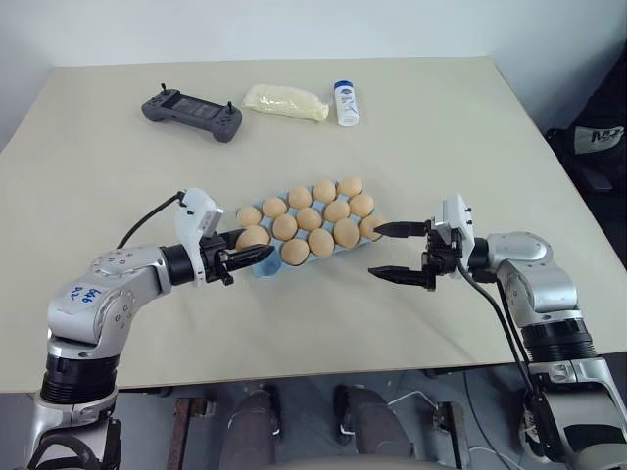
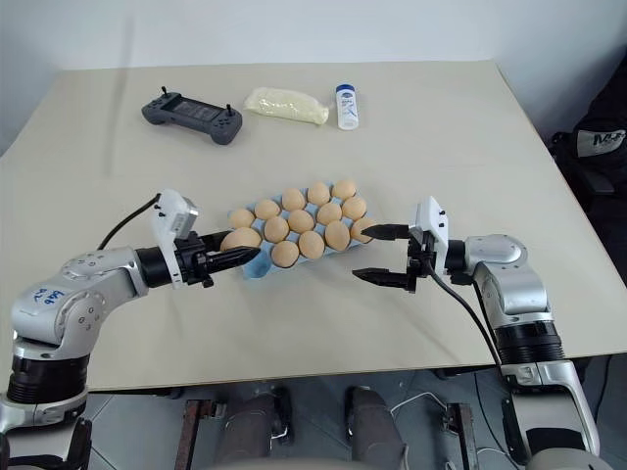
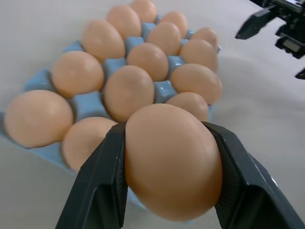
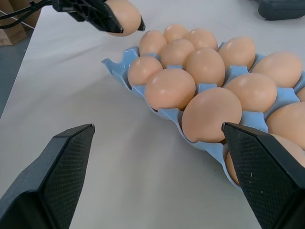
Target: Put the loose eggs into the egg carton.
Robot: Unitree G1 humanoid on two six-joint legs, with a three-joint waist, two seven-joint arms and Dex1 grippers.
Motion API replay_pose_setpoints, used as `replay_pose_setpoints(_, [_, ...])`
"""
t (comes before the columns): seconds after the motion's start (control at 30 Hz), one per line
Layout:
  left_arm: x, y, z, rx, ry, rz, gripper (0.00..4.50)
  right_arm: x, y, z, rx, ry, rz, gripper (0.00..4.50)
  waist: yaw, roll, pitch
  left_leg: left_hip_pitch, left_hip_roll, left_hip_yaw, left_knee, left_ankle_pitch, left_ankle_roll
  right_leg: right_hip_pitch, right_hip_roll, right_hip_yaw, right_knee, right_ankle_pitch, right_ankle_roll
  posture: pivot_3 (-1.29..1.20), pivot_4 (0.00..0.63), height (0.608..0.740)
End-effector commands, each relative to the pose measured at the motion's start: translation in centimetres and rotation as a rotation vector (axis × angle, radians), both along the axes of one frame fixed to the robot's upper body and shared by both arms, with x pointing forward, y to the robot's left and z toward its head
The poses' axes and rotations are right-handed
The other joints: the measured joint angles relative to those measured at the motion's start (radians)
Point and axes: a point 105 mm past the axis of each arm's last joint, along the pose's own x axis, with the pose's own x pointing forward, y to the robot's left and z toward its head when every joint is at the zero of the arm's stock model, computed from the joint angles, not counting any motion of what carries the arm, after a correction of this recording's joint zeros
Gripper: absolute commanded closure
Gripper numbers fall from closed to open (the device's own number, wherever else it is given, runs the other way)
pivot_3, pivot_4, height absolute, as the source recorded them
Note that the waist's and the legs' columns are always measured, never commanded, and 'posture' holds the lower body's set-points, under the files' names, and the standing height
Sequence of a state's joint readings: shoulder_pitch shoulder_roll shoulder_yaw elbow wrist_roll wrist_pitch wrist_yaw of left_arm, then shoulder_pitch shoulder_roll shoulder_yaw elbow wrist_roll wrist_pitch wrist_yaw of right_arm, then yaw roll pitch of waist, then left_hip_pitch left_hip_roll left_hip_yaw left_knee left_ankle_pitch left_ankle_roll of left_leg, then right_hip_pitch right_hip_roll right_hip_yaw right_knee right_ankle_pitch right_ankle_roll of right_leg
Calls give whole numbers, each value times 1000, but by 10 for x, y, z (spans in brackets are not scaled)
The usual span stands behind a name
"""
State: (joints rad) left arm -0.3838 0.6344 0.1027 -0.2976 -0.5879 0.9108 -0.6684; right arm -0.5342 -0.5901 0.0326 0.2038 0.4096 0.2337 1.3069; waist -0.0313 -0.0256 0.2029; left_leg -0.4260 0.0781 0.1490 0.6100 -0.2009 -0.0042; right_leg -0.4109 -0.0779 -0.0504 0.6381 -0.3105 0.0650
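My left gripper (image 1: 257,258) is shut on one tan egg (image 3: 171,162), its black fingers (image 3: 102,186) pressing both sides. That held egg (image 1: 252,238) hangs at the near left corner of the light blue egg carton (image 1: 265,267), by a bare blue cup. Several eggs (image 1: 309,218) fill the carton's other cups in three rows. My right gripper (image 1: 389,252) stands open just off the carton's right end, pointing at it, with nothing between its fingers (image 4: 52,181). In the right wrist view the carton's rim (image 4: 119,69) lies just ahead.
At the table's far side lie a dark grey game controller (image 1: 191,115), a pale yellow packet (image 1: 284,102) and a small white bottle (image 1: 346,104). The table's front edge (image 1: 323,377) runs just below both arms.
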Motion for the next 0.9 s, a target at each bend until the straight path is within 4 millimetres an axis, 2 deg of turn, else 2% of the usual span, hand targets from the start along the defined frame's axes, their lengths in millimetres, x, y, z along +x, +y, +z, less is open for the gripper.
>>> replay_pose_setpoints(0.03, [-3,-4,8,6,-32,-33,2272,-1,-5,12,15,-57,-13,0,0,0,0,0,0,0,0,0,0,0,0,0,0,0,0,0,150,740])
replay_pose_setpoints(0.27, [4,-4,13,-5,-65,-14,37,-1,-4,12,22,-57,-21,0,1,0,0,0,0,0,0,0,0,0,0,0,0,0,0,0,150,740])
replay_pose_setpoints(0.5, [13,7,33,-92,-121,53,11,0,-5,12,23,-59,-27,0,-1,0,0,0,0,0,1,0,0,0,0,0,0,0,0,0,150,740])
replay_pose_setpoints(0.63, [16,27,49,-161,-183,111,11,1,-5,13,24,-62,-30,0,0,0,0,0,0,0,1,0,1,0,0,0,1,0,0,0,150,740])
replay_pose_setpoints(0.8, [3,57,48,-80,-278,151,11,4,-5,15,31,-70,-33,0,-6,0,0,0,0,0,1,0,0,0,0,0,2,0,0,0,150,740])
replay_pose_setpoints(0.9, [-10,70,37,-35,-279,141,11,8,-6,17,34,-77,-40,0,-8,0,0,0,1,0,1,-1,0,0,0,0,2,0,-1,0,150,740])
